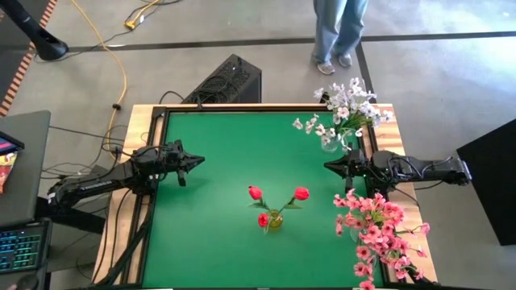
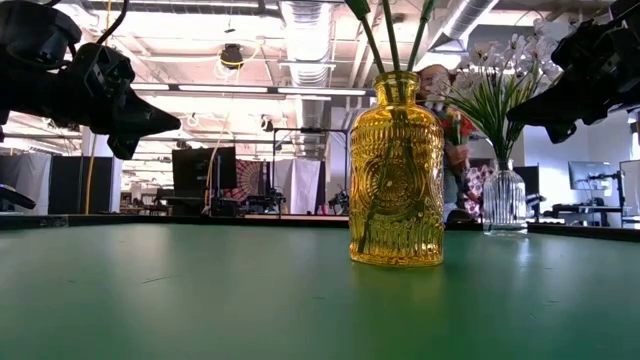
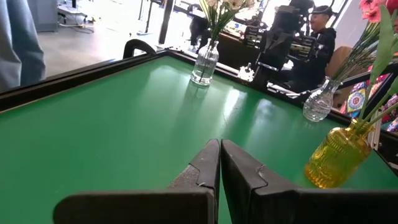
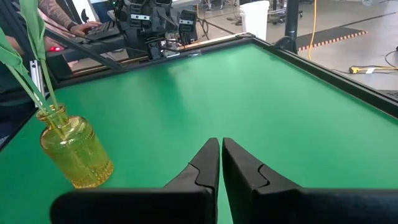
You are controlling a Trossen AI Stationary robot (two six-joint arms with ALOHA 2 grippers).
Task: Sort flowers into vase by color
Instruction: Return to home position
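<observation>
At the near right corner of the green bench [image 1: 226, 137], the pink flowers [image 1: 375, 229] spread from a transparent vase [image 3: 320, 102]. Left of them, near the front middle, three red flowers [image 1: 278, 197] stand in a yellow glass vase [image 1: 274, 219]. Farther back, both arms hang above the surface, facing each other across the bench. The left pincer [image 1: 200, 161] is at the left side, well apart from every flower, its fingers pressed together on nothing. The right pincer [image 1: 327, 165], likewise closed and empty, is between the pink flowers and the white flowers [image 1: 347, 109]. These stand in a clear ribbed vase [image 3: 205, 62] at the far right corner. Beyond the bench a person [image 1: 337, 32] stands on the floor.
</observation>
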